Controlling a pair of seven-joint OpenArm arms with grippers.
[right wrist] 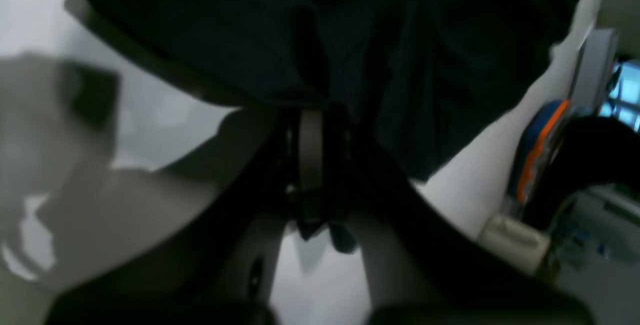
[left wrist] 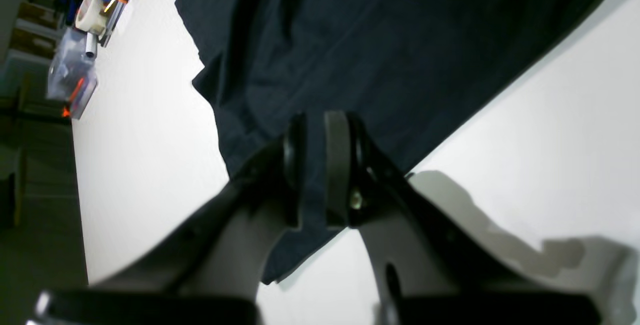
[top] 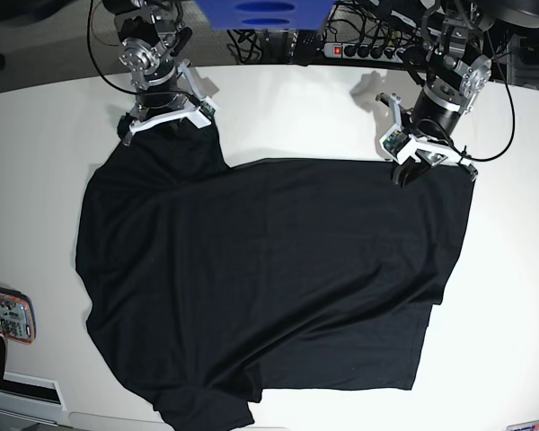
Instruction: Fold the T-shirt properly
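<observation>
Across the middle of the white desk [top: 296, 99] lies the T-shirt [top: 269, 278], a plain black sheet of thin cloth with no print, and it takes up most of the surface. Its body is spread fairly flat, with soft ripples running through it. Along the near edge of the desk the cloth bunches and a fold sticks out toward the near left corner. One straight edge runs along the far side between the two arms, and the side toward the desk's right edge hangs a little uneven.

At the far left of the desk, the right gripper [top: 166, 121] has its jaws pinched tight on a peak of the black cloth; the right wrist view shows fabric drawn in between the pads. Over at the far right, the left gripper [top: 422, 162] is nearly shut and empty above the shirt's corner, and the left wrist view shows the dark fabric [left wrist: 312, 185] lying flat below its fingers [left wrist: 337, 165].
</observation>
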